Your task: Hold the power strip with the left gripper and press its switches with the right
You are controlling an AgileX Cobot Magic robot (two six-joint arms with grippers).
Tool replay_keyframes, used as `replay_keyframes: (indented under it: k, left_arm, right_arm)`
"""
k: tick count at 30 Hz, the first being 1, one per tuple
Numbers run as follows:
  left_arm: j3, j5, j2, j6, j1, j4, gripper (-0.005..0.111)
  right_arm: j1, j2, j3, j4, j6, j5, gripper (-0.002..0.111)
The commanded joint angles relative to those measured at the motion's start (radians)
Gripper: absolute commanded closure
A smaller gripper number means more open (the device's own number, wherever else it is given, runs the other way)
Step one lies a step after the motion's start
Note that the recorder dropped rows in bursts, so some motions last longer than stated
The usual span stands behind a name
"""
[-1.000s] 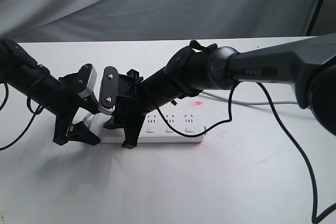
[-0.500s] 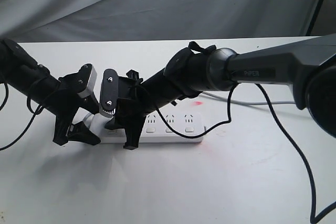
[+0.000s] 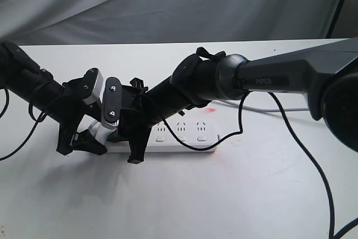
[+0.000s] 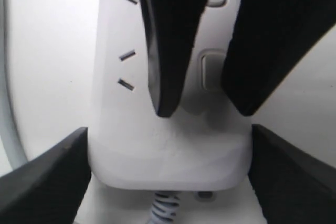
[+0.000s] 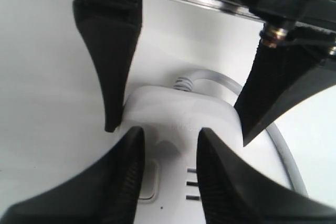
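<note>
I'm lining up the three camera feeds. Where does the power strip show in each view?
Exterior: power strip lies in the middle of the picture, running left to right, its left part covered.
Left wrist: fills the picture's middle.
Right wrist: the rounded end sits at the picture's lower middle.
Shared landmark: the left gripper, clamped across the strip's corded end, shows in all three.

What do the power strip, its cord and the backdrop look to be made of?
The power strip looks like smooth white moulded plastic, with a slight sheen and rounded edges. The cord is pale grey and matt, probably rubber or PVC, with a ribbed relief where it enters the strip. The backdrop is grey cloth, going by its soft folds and creases.
</note>
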Motion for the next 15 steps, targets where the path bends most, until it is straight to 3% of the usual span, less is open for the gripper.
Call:
replay_keyframes:
  k: [1, 15]
  left_arm:
    - [-0.004, -0.013, -0.002, -0.007, -0.004, 0.015, 0.036]
    - [-0.004, -0.013, -0.002, -0.007, -0.004, 0.015, 0.036]
  right_arm:
    - [0.002, 0.013, 0.002, -0.04, -0.005, -0.008, 0.075]
    - [-0.012, 0.013, 0.002, -0.056, -0.005, -0.023, 0.075]
